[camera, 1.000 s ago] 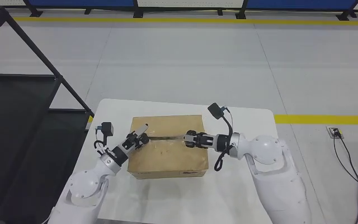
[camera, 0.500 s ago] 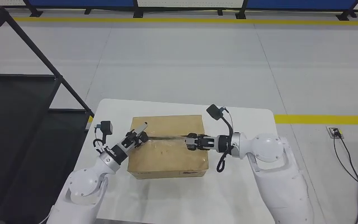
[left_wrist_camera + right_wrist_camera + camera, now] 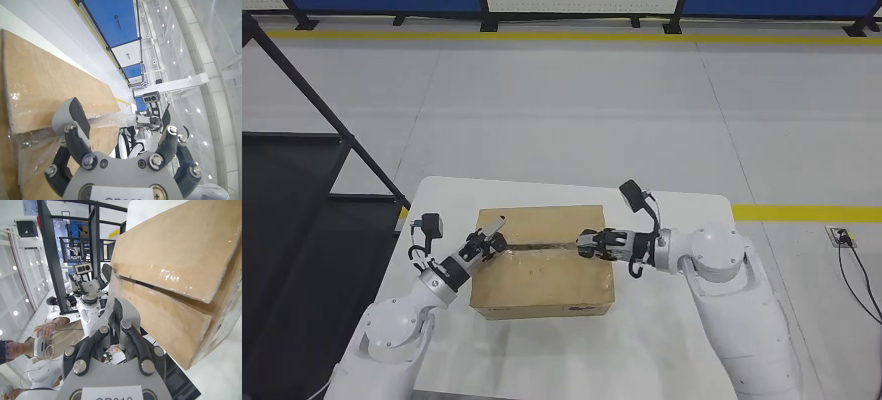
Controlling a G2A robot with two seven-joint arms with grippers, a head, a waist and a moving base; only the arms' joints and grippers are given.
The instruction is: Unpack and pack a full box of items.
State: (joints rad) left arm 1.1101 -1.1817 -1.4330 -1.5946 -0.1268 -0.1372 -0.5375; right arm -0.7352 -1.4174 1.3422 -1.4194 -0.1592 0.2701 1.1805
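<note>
A brown cardboard box (image 3: pixel 542 280) sits mid-table with its top flaps closed. A strip of clear tape (image 3: pixel 542 243) runs along the seam between the flaps. My right gripper (image 3: pixel 587 243) is over the seam's right end, shut on the lifted tape (image 3: pixel 112 289) just off the box (image 3: pixel 179 266). My left gripper (image 3: pixel 489 238) stands open over the seam's left end. In the left wrist view one of its fingers (image 3: pixel 79 117) is next to the box top (image 3: pixel 37 75), and the tape (image 3: pixel 113 121) stretches away between its fingers towards the far gripper.
The white table (image 3: pixel 672 330) has bare room in front and to the right of the box. A black metal rack (image 3: pixel 302 200) stands off the table's left side. A yellow floor line (image 3: pixel 802 212) runs beyond the right edge.
My right gripper, still holding the tape, has shifted slightly towards the far side of the seam. The left gripper has barely moved and stays open.
</note>
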